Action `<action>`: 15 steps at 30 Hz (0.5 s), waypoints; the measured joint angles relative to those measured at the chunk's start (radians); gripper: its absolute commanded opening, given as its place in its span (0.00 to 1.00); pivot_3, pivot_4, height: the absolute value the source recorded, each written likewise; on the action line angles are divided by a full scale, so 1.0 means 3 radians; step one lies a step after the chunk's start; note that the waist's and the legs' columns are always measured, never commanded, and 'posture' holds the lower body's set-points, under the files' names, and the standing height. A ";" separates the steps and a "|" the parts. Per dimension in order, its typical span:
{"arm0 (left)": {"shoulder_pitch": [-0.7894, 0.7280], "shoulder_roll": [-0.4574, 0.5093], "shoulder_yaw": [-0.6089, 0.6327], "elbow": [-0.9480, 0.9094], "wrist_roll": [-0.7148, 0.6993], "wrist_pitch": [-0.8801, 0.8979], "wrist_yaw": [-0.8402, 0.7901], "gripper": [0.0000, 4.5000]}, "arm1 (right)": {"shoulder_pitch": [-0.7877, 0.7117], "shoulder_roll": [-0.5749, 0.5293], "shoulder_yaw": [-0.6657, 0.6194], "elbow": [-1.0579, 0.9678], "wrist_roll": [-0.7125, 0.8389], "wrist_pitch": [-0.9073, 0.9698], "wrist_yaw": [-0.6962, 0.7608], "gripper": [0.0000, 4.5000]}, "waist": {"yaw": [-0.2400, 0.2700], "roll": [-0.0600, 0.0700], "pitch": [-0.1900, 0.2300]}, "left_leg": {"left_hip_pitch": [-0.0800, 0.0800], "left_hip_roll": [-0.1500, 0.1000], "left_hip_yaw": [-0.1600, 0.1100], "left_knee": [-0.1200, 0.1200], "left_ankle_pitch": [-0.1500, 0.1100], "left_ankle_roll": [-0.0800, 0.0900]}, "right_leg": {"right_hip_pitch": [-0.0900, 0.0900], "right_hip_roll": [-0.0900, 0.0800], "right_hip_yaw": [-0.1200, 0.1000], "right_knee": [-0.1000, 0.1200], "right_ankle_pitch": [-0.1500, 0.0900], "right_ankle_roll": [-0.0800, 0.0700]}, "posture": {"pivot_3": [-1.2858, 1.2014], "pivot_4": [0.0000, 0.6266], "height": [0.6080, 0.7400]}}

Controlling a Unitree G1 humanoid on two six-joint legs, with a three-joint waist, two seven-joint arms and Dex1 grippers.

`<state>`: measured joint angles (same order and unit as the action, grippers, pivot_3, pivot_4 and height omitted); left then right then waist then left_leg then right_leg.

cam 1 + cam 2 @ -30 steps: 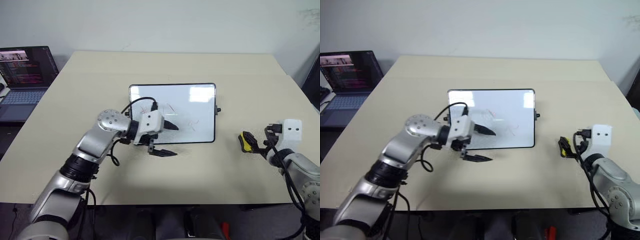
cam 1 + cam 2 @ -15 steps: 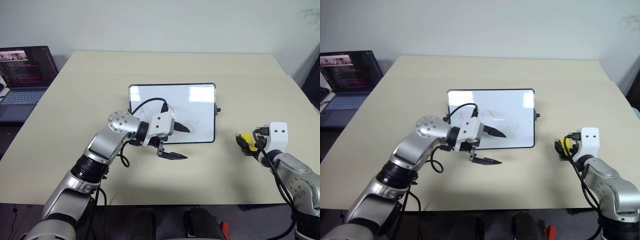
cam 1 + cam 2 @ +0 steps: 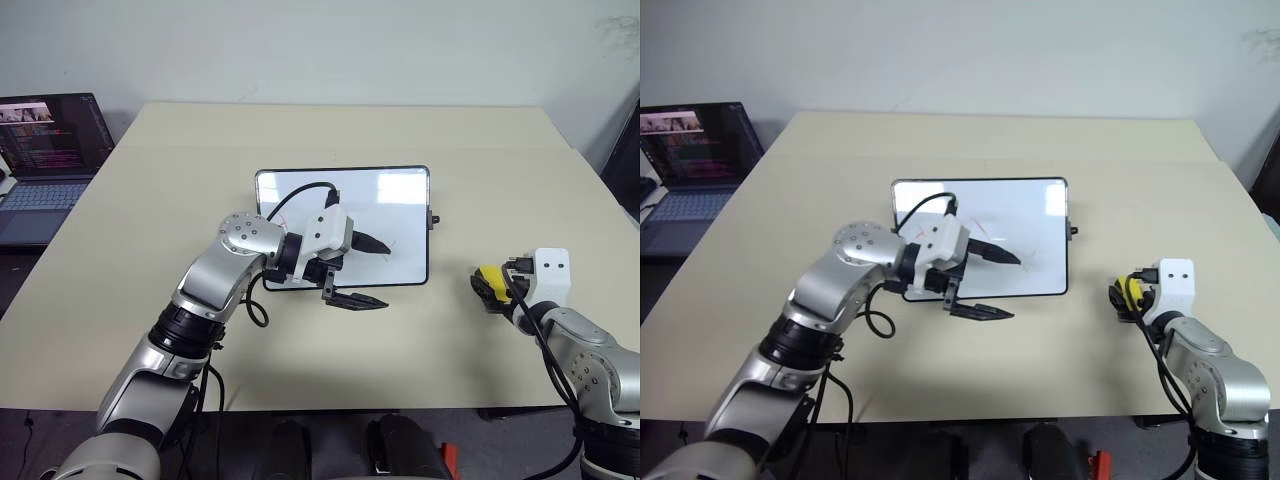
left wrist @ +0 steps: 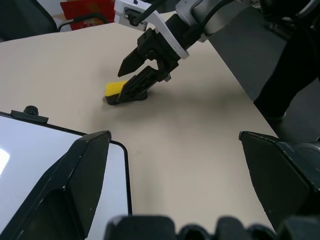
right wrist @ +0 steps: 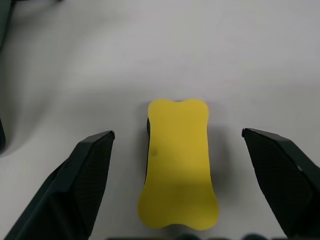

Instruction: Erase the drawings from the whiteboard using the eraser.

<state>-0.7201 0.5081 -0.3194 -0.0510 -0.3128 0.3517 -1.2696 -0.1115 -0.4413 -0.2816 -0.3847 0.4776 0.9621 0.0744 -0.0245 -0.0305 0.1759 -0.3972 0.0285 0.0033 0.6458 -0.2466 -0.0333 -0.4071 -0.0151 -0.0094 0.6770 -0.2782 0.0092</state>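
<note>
My right pincer [image 5: 177,187] stands open, its 2 fingers [image 5: 80,185] astride the eraser [image 5: 178,162] on the counter [image 3: 500,180], not touching it. My left pincer [image 3: 362,272] gapes above the whiteboard [image 3: 400,190], by the drawings [image 3: 923,230].

A beige bench [image 3: 330,130] stands against a plain pale wall [image 3: 330,45]. To its left, a lower surface carries an open laptop [image 3: 45,140], its screen lit with text.
</note>
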 measured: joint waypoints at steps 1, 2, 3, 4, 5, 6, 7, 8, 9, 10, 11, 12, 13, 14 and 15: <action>0.0001 0.0000 0.0006 0.0000 -0.0003 0.0028 0.0008 1.00 | 0.0000 0.0006 0.0000 0.0001 -0.0018 -0.0009 0.0012 0.72 | 0.0000 0.0000 0.0000 | 0.0000 0.0000 0.0000 0.0000 0.0000 0.0000 | 0.0000 0.0000 0.0000 0.0000 0.0000 0.0000 | 0.52 0.24 1.00; 0.0004 0.0000 0.0013 0.0000 -0.0005 0.0053 0.0019 1.00 | -0.0001 0.0009 0.0000 0.0003 -0.0027 -0.0017 0.0018 0.64 | -0.0001 0.0000 0.0000 | 0.0000 0.0000 0.0000 0.0000 0.0000 0.0000 | 0.0000 0.0000 0.0000 0.0000 0.0000 0.0000 | 0.52 0.24 1.00; 0.0005 0.0000 0.0014 0.0000 -0.0006 0.0065 0.0033 1.00 | -0.0003 0.0015 0.0000 0.0006 -0.0044 -0.0022 0.0023 0.55 | -0.0002 0.0000 0.0000 | 0.0000 0.0000 0.0000 0.0000 0.0000 0.0000 | 0.0000 0.0000 0.0000 0.0000 0.0000 0.0000 | 0.52 0.24 1.00; 0.0007 0.0000 0.0016 0.0000 -0.0006 0.0075 0.0045 1.00 | -0.0012 0.0020 0.0000 0.0018 -0.0054 -0.0028 0.0026 0.48 | -0.0002 0.0000 0.0000 | 0.0000 0.0000 0.0000 0.0000 0.0000 0.0000 | 0.0000 0.0000 0.0000 0.0000 0.0000 0.0000 | 0.52 0.24 1.00; 0.0012 0.0000 0.0017 -0.0003 -0.0006 0.0093 0.0051 1.00 | -0.0028 0.0026 0.0001 0.0032 -0.0066 -0.0031 0.0031 0.39 | -0.0002 0.0000 0.0000 | 0.0000 0.0000 0.0000 0.0000 0.0000 0.0000 | 0.0000 0.0000 0.0000 0.0001 0.0000 0.0000 | 0.52 0.24 1.00; 0.0025 0.0001 0.0019 -0.0012 -0.0006 0.0103 0.0055 1.00 | -0.0048 0.0035 0.0003 0.0048 -0.0083 -0.0037 0.0038 0.33 | -0.0003 0.0000 0.0000 | 0.0001 0.0000 0.0000 0.0000 0.0000 0.0000 | 0.0000 0.0000 0.0000 0.0001 0.0000 0.0000 | 0.52 0.24 1.00; 0.0046 0.0004 0.0022 -0.0031 -0.0006 0.0111 0.0060 1.00 | -0.0066 0.0040 0.0006 0.0056 -0.0093 -0.0049 0.0040 0.25 | -0.0005 0.0000 0.0000 | 0.0001 0.0000 0.0000 0.0000 0.0000 0.0000 | 0.0000 0.0000 0.0001 0.0001 0.0000 0.0000 | 0.52 0.24 1.00; 0.0070 0.0007 0.0023 -0.0057 -0.0006 0.0118 0.0066 1.00 | -0.0078 0.0040 0.0021 0.0061 -0.0109 -0.0053 0.0045 0.17 | -0.0007 0.0000 0.0000 | 0.0001 0.0000 0.0000 0.0000 0.0000 0.0000 | 0.0000 0.0000 0.0001 0.0001 0.0000 0.0000 | 0.52 0.24 1.00; 0.0080 0.0008 0.0024 -0.0066 -0.0006 0.0125 0.0070 1.00 | -0.0085 0.0041 0.0036 0.0064 -0.0124 -0.0058 0.0048 0.10 | -0.0007 0.0000 0.0000 | 0.0001 0.0000 0.0000 0.0000 0.0000 0.0000 | 0.0000 0.0000 0.0000 0.0001 0.0000 0.0000 | 0.52 0.24 1.00; 0.0093 0.0015 0.0034 -0.0075 -0.0006 0.0135 0.0081 1.00 | -0.0094 0.0041 0.0043 0.0065 -0.0143 -0.0066 0.0055 0.02 | -0.0007 0.0000 0.0000 | 0.0002 0.0000 0.0000 0.0000 0.0000 0.0000 | 0.0000 0.0000 0.0000 0.0002 0.0000 0.0000 | 0.52 0.24 1.00; 0.0106 0.0023 0.0043 -0.0082 -0.0007 0.0143 0.0088 1.00 | -0.0094 0.0041 0.0045 0.0067 -0.0161 -0.0072 0.0059 0.01 | -0.0008 0.0000 0.0000 | 0.0003 0.0000 0.0000 0.0000 0.0000 0.0000 | 0.0000 0.0000 0.0001 0.0003 0.0000 0.0000 | 0.52 0.24 1.00; 0.0133 0.0039 0.0052 -0.0099 -0.0007 0.0165 0.0108 1.00 | -0.0095 0.0044 0.0060 0.0081 -0.0180 -0.0076 0.0070 0.01 | -0.0010 0.0000 0.0000 | 0.0003 0.0000 0.0000 0.0000 0.0000 0.0000 | 0.0000 0.0000 0.0001 0.0003 0.0000 0.0000 | 0.52 0.24 1.00; 0.0161 0.0054 0.0062 -0.0117 -0.0008 0.0187 0.0122 1.00 | -0.0098 0.0052 0.0071 0.0086 -0.0195 -0.0088 0.0079 0.01 | -0.0011 0.0000 0.0000 | 0.0004 0.0001 0.0000 0.0000 0.0000 0.0000 | 0.0000 0.0000 0.0002 0.0004 0.0000 0.0000 | 0.52 0.24 1.00; 0.0192 0.0058 0.0080 -0.0126 -0.0009 0.0198 0.0130 1.00 | -0.0099 0.0054 0.0075 0.0087 -0.0206 -0.0092 0.0085 0.01 | -0.0012 0.0000 0.0000 | 0.0004 0.0001 0.0000 0.0000 0.0000 0.0000 | 0.0000 0.0000 0.0002 0.0004 0.0000 0.0000 | 0.52 0.24 1.00; 0.0212 0.0062 0.0088 -0.0133 -0.0012 0.0206 0.0135 1.00 | -0.0100 0.0055 0.0078 0.0088 -0.0211 -0.0097 0.0089 0.01 | -0.0012 0.0000 0.0000 | 0.0003 0.0001 0.0000 0.0001 0.0000 0.0000 | 0.0000 0.0000 0.0001 0.0005 0.0000 0.0000 | 0.52 0.24 1.00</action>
<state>-0.6565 0.5266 -0.2929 -0.0909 -0.3165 0.4135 -1.2289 -0.1414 -0.4246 -0.2582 -0.3583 0.4144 0.9329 0.1010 -0.0280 -0.0305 0.1759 -0.3962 0.0288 0.0033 0.6461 -0.2465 -0.0333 -0.4071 -0.0150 -0.0090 0.6784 -0.2781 0.0092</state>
